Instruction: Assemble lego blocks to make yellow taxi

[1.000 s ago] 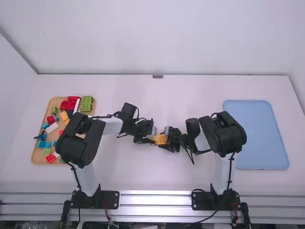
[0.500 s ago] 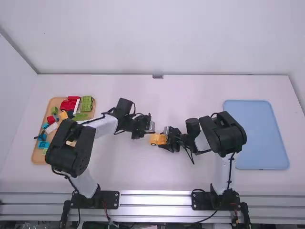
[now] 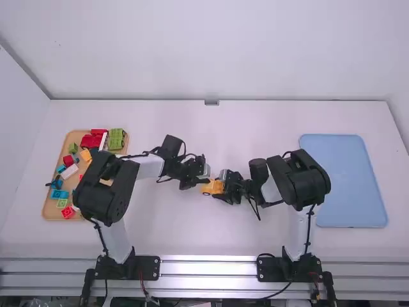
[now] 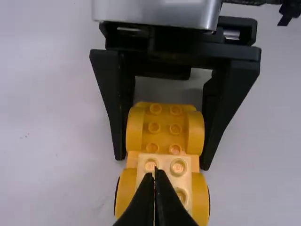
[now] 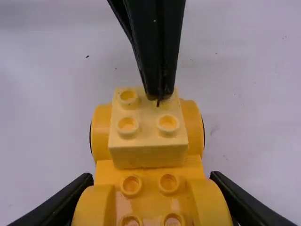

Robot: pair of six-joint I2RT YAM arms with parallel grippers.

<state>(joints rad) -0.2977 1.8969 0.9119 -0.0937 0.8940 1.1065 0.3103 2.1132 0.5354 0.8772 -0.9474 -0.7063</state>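
One yellow car (image 5: 149, 204) in the right gripper (image 3: 222, 186), pale block (image 5: 147, 149) on top.

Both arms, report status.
Left end effector shut, tips at pale block. Right end effector part open around yellow base. Block atop base, partly hidden by left tips.

The white tabletop (image 3: 211, 236) runs out on every side of the tan tray (image 3: 46, 213), which lies flat near the left edge. Well apart from the tan tray, off to its right, a light blue tray (image 3: 348, 182) also lies flat, rounded at the corners, its near edge a touch closer to the camera than the tan tray's. Between them, still to the right of the tan tray, small dark specks (image 5: 87, 57) dot the white surface.
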